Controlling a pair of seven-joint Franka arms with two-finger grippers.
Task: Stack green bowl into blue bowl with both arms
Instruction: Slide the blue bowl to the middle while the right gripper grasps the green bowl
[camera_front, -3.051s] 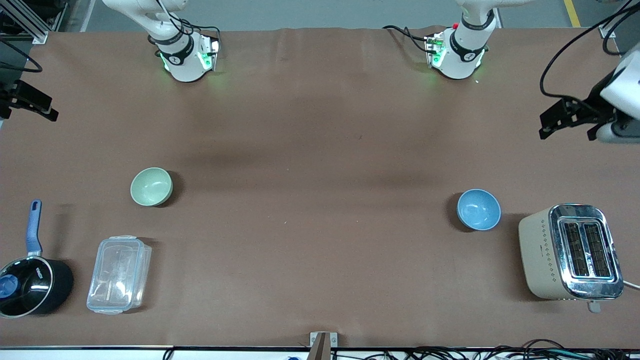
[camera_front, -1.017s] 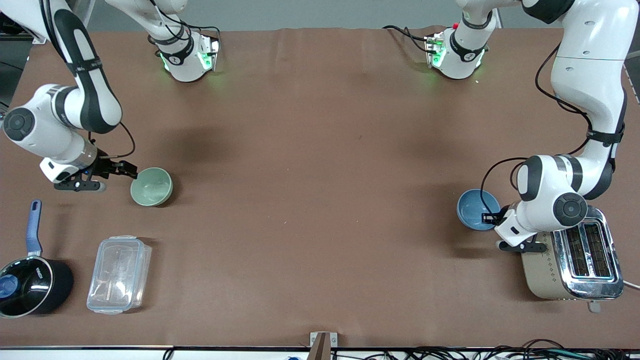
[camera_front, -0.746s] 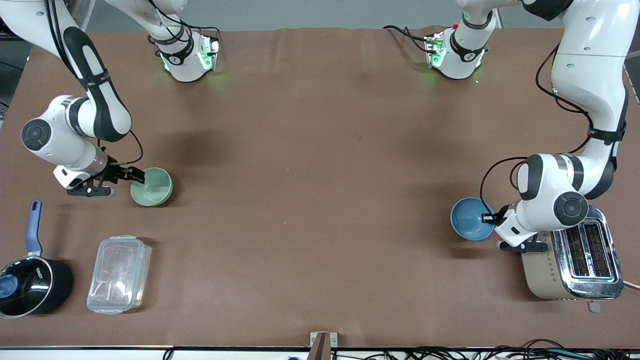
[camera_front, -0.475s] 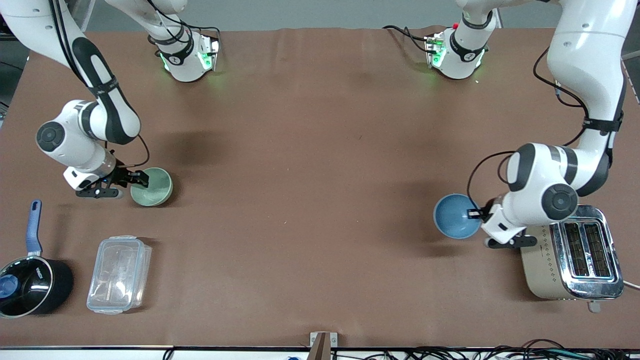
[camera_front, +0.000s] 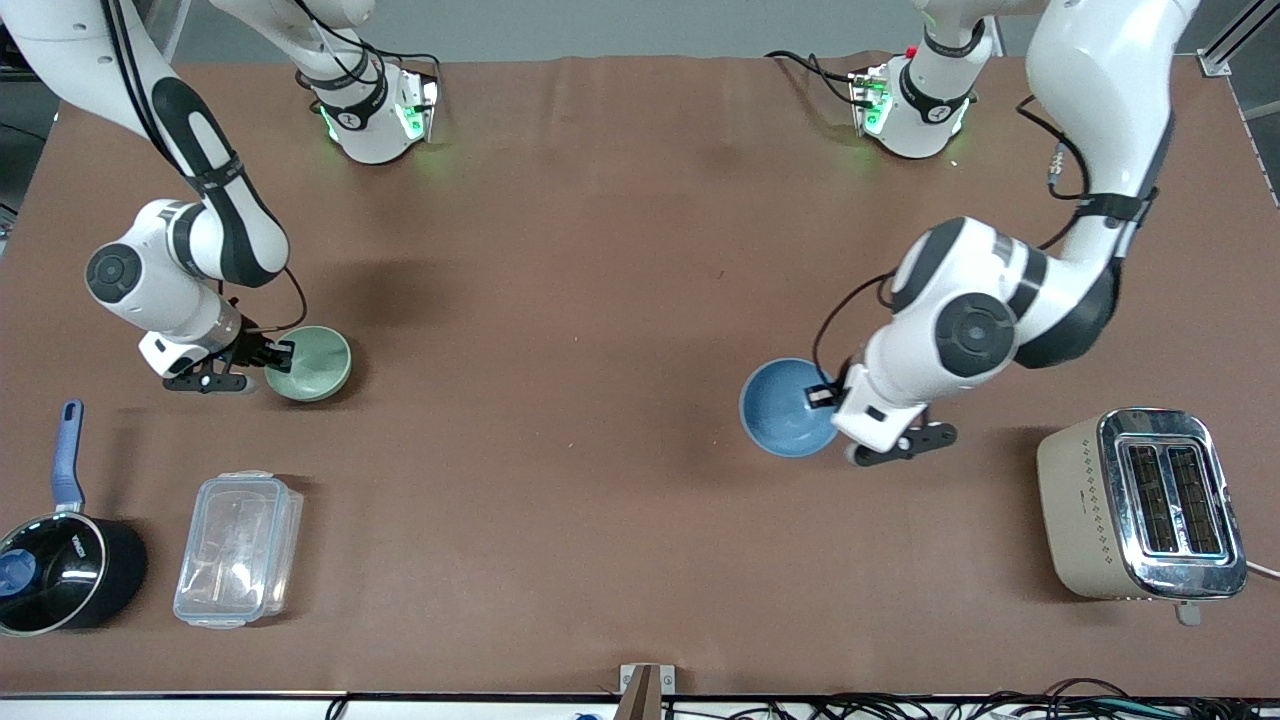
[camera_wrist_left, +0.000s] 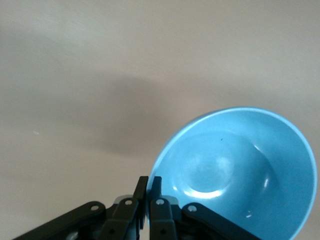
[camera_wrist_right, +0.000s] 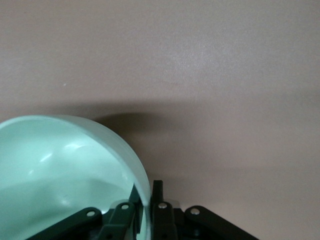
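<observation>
The pale green bowl (camera_front: 312, 364) is at the right arm's end of the table. My right gripper (camera_front: 278, 353) is shut on its rim, one finger inside and one outside, as the right wrist view shows the bowl (camera_wrist_right: 65, 170) in the gripper (camera_wrist_right: 146, 192). The blue bowl (camera_front: 786, 408) hangs over the table, toward the middle from the toaster. My left gripper (camera_front: 826, 397) is shut on its rim; the left wrist view shows the bowl (camera_wrist_left: 240, 170) pinched in the gripper (camera_wrist_left: 149, 183), with its shadow on the cloth below.
A beige toaster (camera_front: 1140, 502) stands at the left arm's end. A black saucepan with a blue handle (camera_front: 58, 570) and a clear plastic container (camera_front: 238, 548) sit nearer the front camera than the green bowl. Brown cloth (camera_front: 560, 400) lies between the bowls.
My left gripper took the blue bowl by the rim and carried it away from the toaster toward the table's middle. My right gripper reached the green bowl's rim and shut; the bowl shifted slightly.
</observation>
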